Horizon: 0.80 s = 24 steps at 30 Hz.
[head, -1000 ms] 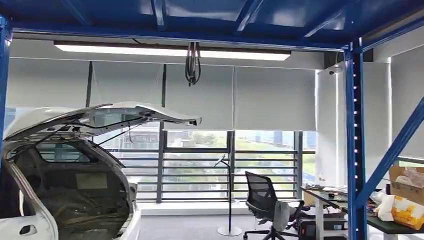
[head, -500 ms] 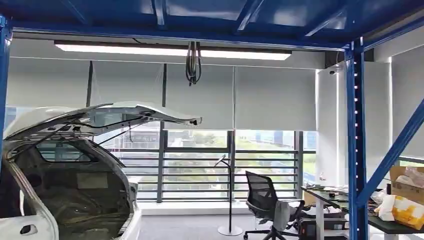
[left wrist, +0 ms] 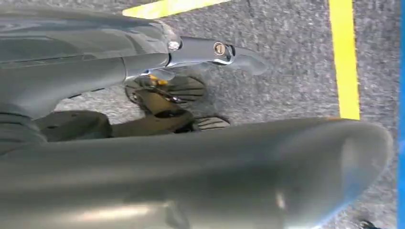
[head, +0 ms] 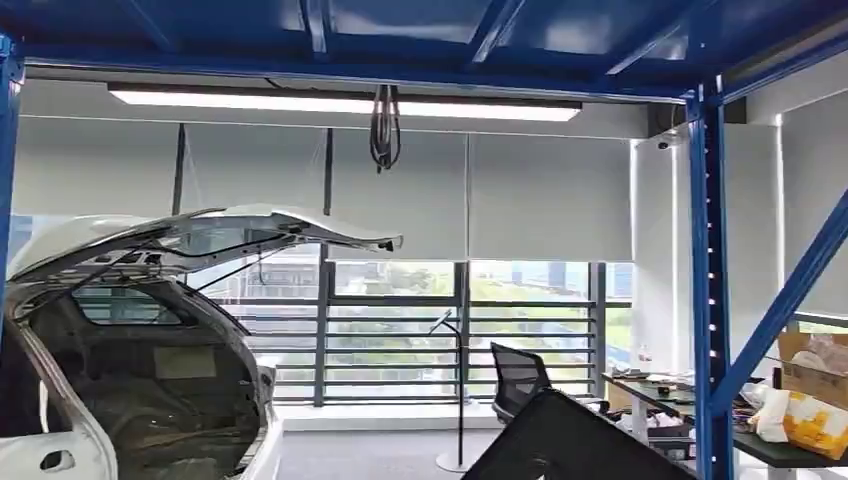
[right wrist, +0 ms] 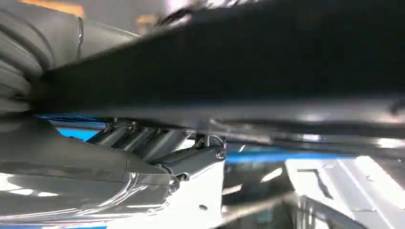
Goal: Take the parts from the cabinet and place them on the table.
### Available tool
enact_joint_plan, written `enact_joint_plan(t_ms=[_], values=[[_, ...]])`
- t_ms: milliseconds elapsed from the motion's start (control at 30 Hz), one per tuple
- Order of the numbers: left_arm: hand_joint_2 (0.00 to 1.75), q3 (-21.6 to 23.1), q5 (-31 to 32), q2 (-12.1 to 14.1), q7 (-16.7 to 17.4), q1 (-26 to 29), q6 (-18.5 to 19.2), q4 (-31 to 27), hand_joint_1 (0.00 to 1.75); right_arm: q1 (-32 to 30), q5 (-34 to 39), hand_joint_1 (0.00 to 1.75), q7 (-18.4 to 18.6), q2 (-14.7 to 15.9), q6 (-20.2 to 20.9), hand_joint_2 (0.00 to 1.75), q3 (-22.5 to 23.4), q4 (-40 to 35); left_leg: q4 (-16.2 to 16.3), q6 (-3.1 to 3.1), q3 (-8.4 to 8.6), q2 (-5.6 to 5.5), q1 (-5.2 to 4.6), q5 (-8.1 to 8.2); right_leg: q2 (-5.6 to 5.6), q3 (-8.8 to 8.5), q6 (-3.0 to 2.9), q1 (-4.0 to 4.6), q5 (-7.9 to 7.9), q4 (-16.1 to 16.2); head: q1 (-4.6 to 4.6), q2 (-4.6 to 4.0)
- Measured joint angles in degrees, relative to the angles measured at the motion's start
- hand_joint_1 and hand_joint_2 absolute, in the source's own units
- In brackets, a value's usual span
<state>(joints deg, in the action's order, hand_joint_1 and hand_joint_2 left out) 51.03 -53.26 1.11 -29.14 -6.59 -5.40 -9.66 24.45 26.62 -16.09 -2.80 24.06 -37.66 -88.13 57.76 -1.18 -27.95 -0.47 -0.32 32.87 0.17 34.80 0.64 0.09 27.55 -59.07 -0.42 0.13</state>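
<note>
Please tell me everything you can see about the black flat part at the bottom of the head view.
The black part is a flat, dark panel with straight edges and a pointed upper corner, tilted, rising from the lower edge of the head view in front of the office chair. Its surface looks matte. In the right wrist view it is a dark slab with the right hand close beneath it; the grip itself is unclear.

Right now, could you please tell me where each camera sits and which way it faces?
Head view: high on the body, facing forward at a white open-hatched car body, blue steel frame.
Left wrist view: behind the left hand, facing down at grey carpet.
Right wrist view: behind the right hand holding a black flat panel, shared with head view.
</note>
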Motion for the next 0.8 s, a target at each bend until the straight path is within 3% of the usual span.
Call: enact_joint_plan(t_ms=[133,167,200,233,300,333,367,400,467,500,533,600,667,700,733,800], values=[[1.75,0.42,0.37,1.18,2.31,1.26,0.04,0.07,0.0,-0.19,2.61,1.75,1.1,-0.94,1.23,1.75,-1.78,-0.24,-0.23,-0.28,0.01,0.02,-0.16,-0.26,0.07,-0.09,0.45,-0.18,-0.29,0.16,0.0,0.0],[1.75,0.53,0.35,1.37,3.28,1.53,0.13,0.07,0.0,-0.22,3.04,1.75,1.22,-1.14,1.62,1.75,-2.01,-0.33,-0.82,-0.71,0.47,0.21,0.55,-0.69,0.05,0.09,0.62,-0.11,0.22,-0.08,0.0,0.0],[1.75,0.61,0.22,1.75,4.09,1.8,0.26,0.09,0.0,-0.08,3.63,1.75,1.64,-1.25,2.16,1.75,-2.32,-0.33,-0.91,-0.77,0.62,0.27,0.66,-0.72,0.05,0.63,0.86,-0.04,1.02,-1.64,0.0,0.0],[1.75,0.68,-0.07,2.23,4.93,2.07,0.46,0.13,0.0,0.02,4.16,1.75,2.15,-1.27,2.47,1.75,-2.65,-0.29,-0.91,-0.81,0.75,0.27,0.75,-0.68,0.05,2.31,1.08,-0.23,2.68,-5.24,0.0,0.0],[1.75,0.85,-0.22,2.65,6.06,2.59,0.85,0.35,0.0,-0.24,4.68,1.75,2.65,-1.25,2.8,1.75,-3.28,0.04,-0.89,-0.83,0.91,0.27,0.82,-0.52,0.02,7.36,1.37,-0.52,5.84,-14.62,0.0,0.0],[1.75,0.9,-0.31,2.95,6.94,2.81,1.03,0.42,0.0,-0.37,4.83,1.75,2.8,-1.25,3.0,1.75,-3.57,0.26,-0.88,-0.71,1.02,0.24,0.85,-0.41,0.0,9.34,1.48,-0.6,6.01,-17.57,0.0,0.0],[1.75,0.94,-0.53,3.11,7.7,3.07,1.27,0.44,0.0,-0.43,4.97,1.75,2.87,-1.25,3.17,1.75,-3.85,0.48,-0.88,-0.6,1.25,0.18,0.91,-0.17,0.01,10.09,1.53,-0.62,4.91,-17.75,0.0,0.0],[1.75,0.94,-0.85,3.39,8.37,3.29,1.49,0.46,0.0,-0.41,5.01,1.75,2.93,-1.25,3.28,1.75,-4.13,0.65,-0.88,-0.43,1.63,0.1,0.99,0.13,0.0,9.42,1.45,-0.62,2.61,-15.37,0.0,0.0],[1.75,0.94,-1.36,3.81,9.21,3.63,1.79,0.48,0.0,-0.29,5.01,1.75,3.04,-1.23,3.52,1.75,-4.55,0.76,-0.83,0.04,3.06,-0.07,1.13,1.14,0.02,5.16,0.94,-0.56,-4.27,-4.78,0.0,0.0],[1.75,0.92,-1.47,4.07,9.36,3.82,1.79,0.59,0.0,-0.22,5.01,1.75,3.06,-1.07,3.57,1.75,-4.7,1.01,-0.95,0.4,2.98,-0.12,1.2,1.52,0.17,4.61,0.63,-0.18,-3.58,-3.59,0.04,0.0],[1.75,0.92,-1.88,4.22,9.71,3.59,1.79,0.79,0.0,-0.01,5.01,1.75,3.06,-0.94,3.59,1.75,-4.88,1.18,-0.45,0.67,2.71,-0.18,1.06,1.66,0.13,4.64,0.21,0.0,-4.27,-2.97,-0.07,0.04],[1.75,0.92,-1.97,4.72,10.08,3.95,1.66,0.9,0.0,-0.07,4.99,1.75,3.3,-0.66,3.63,1.75,-5.12,1.38,-0.72,1.07,2.29,-0.14,1.38,1.45,0.19,4.81,-0.16,0.34,-3.75,-3.03,0.07,0.09],[1.75,0.94,-2.1,5.05,10.19,4.14,1.51,0.94,0.0,0.35,4.79,1.75,3.41,-0.59,3.85,1.75,-5.21,1.46,-1.01,1.66,2.58,-0.12,1.36,1.9,0.17,4.14,-0.66,-0.08,-3.5,-1.53,0.09,0.13],[1.75,0.94,-2.1,5.27,10.19,4.03,1.51,0.96,0.0,0.58,4.66,1.75,3.48,-0.57,3.89,1.75,-5.29,1.5,-0.06,1.74,2.01,-0.05,1.39,2.75,0.42,3.28,-0.99,-0.28,-2.57,-0.1,0.09,0.09],[1.75,0.94,-2.12,5.44,10.19,3.79,1.33,1.01,0.0,0.7,4.48,1.75,3.57,-0.5,3.94,1.75,-5.36,1.57,3.04,1.82,0.41,-0.03,1.42,4.43,0.32,3.27,-1.22,-0.33,-2.69,0.02,0.07,0.09],[1.75,0.94,-2.34,5.95,10.19,3.96,1.2,1.05,0.0,0.83,4.31,1.75,4.02,-0.18,4.05,1.75,-5.73,1.92,12.27,2.17,-4.65,-0.02,1.49,7.89,0.11,3.39,-1.25,-0.33,-2.66,-0.02,0.11,0.09]])
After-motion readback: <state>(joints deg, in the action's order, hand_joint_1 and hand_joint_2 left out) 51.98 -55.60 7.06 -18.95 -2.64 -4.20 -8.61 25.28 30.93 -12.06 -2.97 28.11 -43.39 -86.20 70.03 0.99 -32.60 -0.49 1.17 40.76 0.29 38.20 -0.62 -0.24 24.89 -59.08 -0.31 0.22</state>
